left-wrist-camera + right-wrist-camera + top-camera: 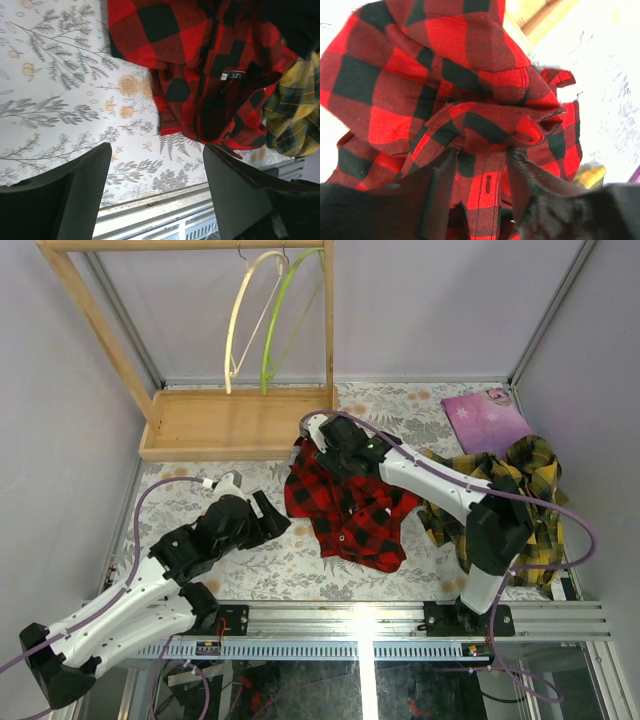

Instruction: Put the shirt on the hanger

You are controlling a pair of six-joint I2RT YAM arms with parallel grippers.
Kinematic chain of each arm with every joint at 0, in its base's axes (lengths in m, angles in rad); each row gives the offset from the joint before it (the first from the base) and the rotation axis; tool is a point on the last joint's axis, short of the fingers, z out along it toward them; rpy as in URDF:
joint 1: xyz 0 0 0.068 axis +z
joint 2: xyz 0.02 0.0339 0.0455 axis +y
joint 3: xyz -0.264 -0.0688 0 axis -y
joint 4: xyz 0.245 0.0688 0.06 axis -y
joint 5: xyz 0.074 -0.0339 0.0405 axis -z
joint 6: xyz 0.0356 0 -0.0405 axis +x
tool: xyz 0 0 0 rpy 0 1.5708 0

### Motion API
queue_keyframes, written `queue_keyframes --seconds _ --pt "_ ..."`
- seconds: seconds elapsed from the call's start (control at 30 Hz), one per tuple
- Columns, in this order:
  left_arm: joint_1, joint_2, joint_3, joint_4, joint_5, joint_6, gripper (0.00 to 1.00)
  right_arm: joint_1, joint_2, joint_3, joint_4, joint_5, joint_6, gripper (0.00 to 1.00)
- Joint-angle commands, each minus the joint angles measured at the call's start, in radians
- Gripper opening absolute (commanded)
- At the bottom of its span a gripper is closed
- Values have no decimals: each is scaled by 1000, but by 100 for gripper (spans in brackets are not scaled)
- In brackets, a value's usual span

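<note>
Right end effector (480,157) straddles a bunched fold of the shirt (345,512) on the surface (250,570), grip unclear, probably to lift it toward the hanger (245,320); left end effector (156,147) hovers wide.

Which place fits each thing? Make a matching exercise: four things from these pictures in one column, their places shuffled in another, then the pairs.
Things
1. red-and-black shirt
2. cream hanger
3. yellow plaid shirt
4. purple sheet

Places
A. hanging from the wooden rack
B. flat in the far right corner
C. crumpled in the middle of the table
D. heaped at the right edge

Pairs: 1-C, 2-A, 3-D, 4-B
</note>
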Motion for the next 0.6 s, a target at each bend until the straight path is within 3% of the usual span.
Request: queue_keyframes --seconds 0.0,0.07,0.13,0.17,0.37,0.57 --pt "-19 47 -18 145 45 -66 72 5 17 50 1 198 43 39" --pt "-49 86 -17 192 39 -92 72 2 -3 19 38 243 69 25" --pt "-93 134 -9 233 12 -122 72 -8 -34 -26 80 275 99 4" --pt "-119 159 -4 254 -5 -137 72 -20 -51 -48 94 280 120 0" --pt "-248 349 42 369 -87 -240 74 -188 -173 -201 129 166 308 0" --pt "-303 530 107 468 -100 -282 76 -345 -313 -363 157 93 432 0"
